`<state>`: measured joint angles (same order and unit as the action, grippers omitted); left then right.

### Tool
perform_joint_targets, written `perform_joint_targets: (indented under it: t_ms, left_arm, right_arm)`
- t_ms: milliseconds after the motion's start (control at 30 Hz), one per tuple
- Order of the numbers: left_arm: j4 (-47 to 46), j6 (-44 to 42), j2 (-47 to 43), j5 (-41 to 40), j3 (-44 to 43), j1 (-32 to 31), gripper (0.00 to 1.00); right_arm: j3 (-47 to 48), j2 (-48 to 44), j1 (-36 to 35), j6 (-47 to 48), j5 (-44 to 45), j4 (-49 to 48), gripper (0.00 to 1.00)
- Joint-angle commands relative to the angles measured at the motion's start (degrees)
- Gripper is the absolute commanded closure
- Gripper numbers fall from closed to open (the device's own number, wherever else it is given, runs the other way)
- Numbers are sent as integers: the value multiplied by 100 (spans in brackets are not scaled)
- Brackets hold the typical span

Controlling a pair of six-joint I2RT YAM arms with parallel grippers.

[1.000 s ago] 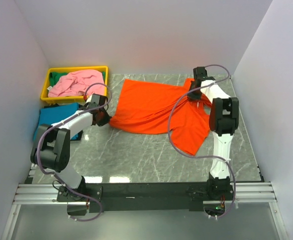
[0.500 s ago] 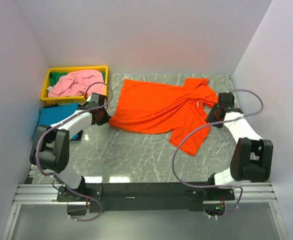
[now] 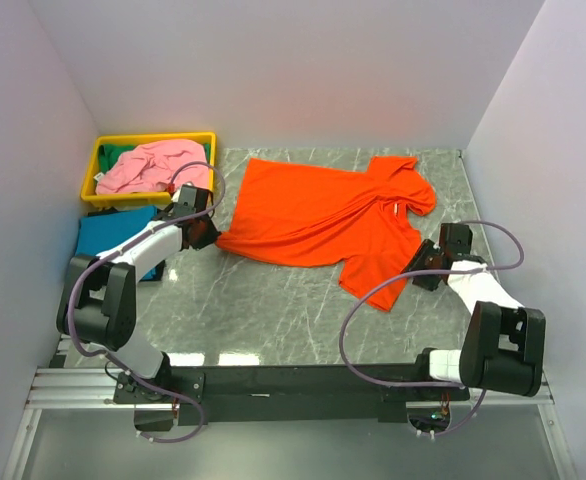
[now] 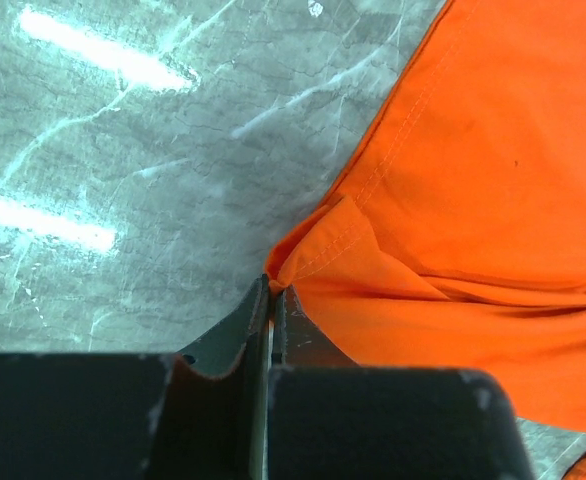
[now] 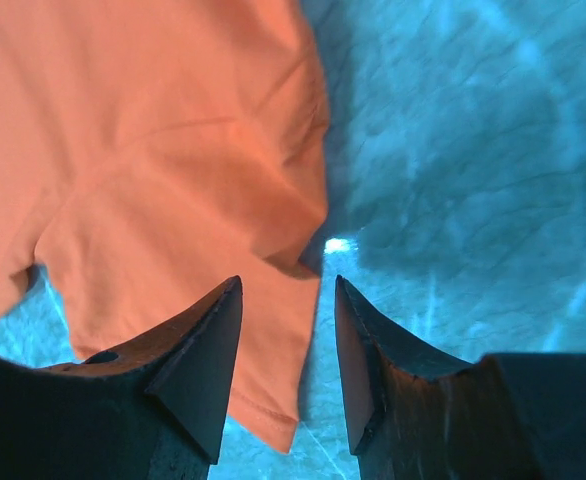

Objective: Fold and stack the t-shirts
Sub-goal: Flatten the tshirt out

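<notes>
Left hand (image 4: 273, 295) pinches orange t-shirt (image 3: 313, 215) corner; right hand (image 5: 288, 284) parted over its edge.

The orange t-shirt (image 3: 323, 215) is one plain bright orange, its hem stitching the same shade. The pink t-shirt (image 3: 153, 165) is pale, lying in a yellow tray (image 3: 153, 137). The teal t-shirt (image 3: 98, 235) is plain blue-green. The table (image 3: 273, 310) is grey marble, veined white. My fingers (image 5: 198, 350) are black.
</notes>
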<state>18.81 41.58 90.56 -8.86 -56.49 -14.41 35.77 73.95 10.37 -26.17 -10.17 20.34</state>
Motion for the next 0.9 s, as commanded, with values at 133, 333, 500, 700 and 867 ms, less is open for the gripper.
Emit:
perform_joint_targets:
  t_ms: [133,333,500,700,867]
  left_arm:
    - [35,-98,-206,-63,-178,18,99]
    - [44,-98,-215,-89,-187,26,99]
    - [44,-107,-259,-98,-169,26,99]
    - [53,-107,-276,-116,-178,26,99]
    - [70,-107,-267,-107,-187,26,99]
  right_arm:
    - [-456,-565,-61,-72,-371,250,50]
    - [-623,-865,-597,-291,-188,647,47]
    - [-668,-760,-1011,-617,59,638,46]
    - [-738,-715,-1169,-749,402,630,46]
    - [-791,-628,-1178,-828,288,533,46]
